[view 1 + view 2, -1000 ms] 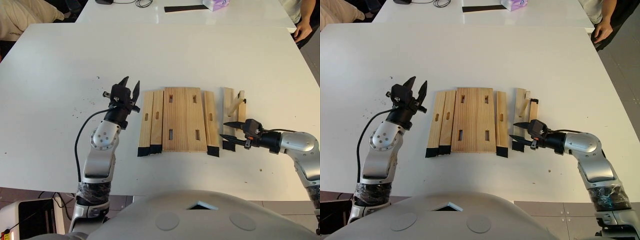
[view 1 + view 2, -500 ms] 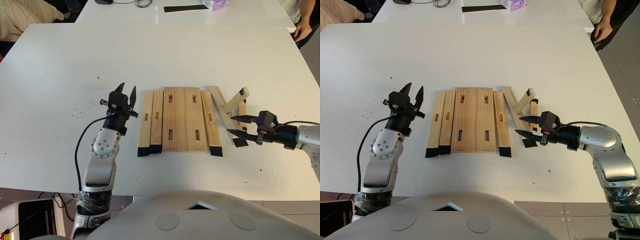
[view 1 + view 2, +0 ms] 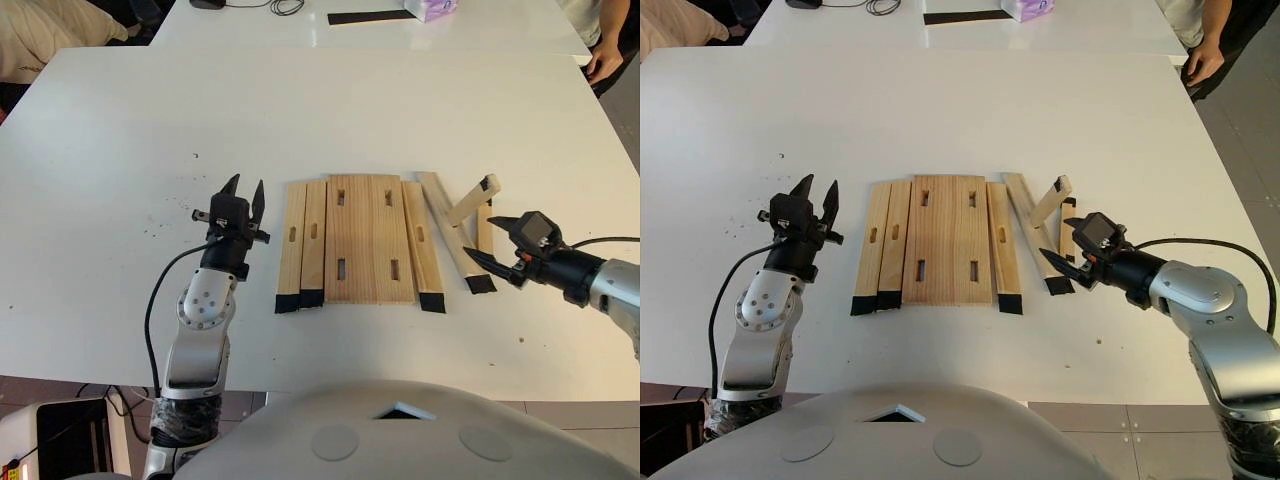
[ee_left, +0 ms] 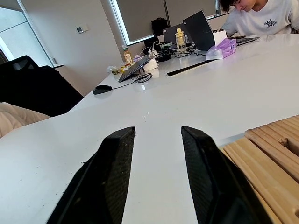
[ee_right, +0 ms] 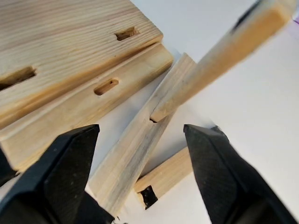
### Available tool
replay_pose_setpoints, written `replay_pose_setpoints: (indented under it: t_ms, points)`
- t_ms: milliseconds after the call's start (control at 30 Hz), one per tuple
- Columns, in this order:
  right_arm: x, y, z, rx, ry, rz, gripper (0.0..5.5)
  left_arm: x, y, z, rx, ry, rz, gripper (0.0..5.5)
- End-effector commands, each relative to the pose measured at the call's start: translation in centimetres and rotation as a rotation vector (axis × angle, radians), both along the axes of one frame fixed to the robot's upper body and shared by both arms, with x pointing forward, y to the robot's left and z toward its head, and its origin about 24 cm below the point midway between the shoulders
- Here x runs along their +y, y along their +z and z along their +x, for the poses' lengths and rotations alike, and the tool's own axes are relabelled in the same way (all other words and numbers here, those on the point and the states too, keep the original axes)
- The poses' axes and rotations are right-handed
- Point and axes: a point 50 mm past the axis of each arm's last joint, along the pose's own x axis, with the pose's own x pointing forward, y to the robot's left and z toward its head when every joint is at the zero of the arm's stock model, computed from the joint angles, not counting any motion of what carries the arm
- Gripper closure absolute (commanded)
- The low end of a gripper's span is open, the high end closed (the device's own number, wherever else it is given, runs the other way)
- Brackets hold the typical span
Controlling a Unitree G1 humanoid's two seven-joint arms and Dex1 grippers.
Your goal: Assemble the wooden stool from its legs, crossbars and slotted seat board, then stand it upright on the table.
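The slotted seat board (image 3: 368, 238) lies flat mid-table, with two legs (image 3: 302, 243) side by side on its left and one leg (image 3: 421, 245) on its right. Further right a leg (image 3: 448, 225) lies askew, with a crossbar (image 3: 472, 200) propped slanting on it and a short piece (image 3: 485, 228) beside it. My right gripper (image 3: 485, 237) is open just right of the askew leg's black tip, holding nothing; in the right wrist view that leg (image 5: 140, 149) and the crossbar (image 5: 219, 51) lie between its fingers (image 5: 70, 172). My left gripper (image 3: 246, 185) is open and stands left of the legs.
The white table (image 3: 130, 120) has wide free room on the left and behind the parts. Small dark specks (image 3: 160, 220) lie near the left arm. A second table behind carries a purple box (image 3: 433, 8) and a black strip (image 3: 372, 17).
The rightmost leg has swung askew and the crossbar now leans on it. My right gripper drew back to the right and turned. My left gripper moved left and nearer to me.
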Motion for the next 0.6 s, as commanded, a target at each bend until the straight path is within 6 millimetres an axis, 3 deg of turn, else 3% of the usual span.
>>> replay_pose_setpoints:
  t_ms: [33,600]
  points:
    - [0.0,-1.4,-0.5,0.052,-0.096,0.006,2.17,-0.2,0.2,0.2,-0.004,-0.016,0.014,3.66]
    - [1.2,-5.5,-1.6,0.178,-0.264,0.105,2.17,-0.6,0.5,1.1,0.008,-0.079,0.031,3.66]
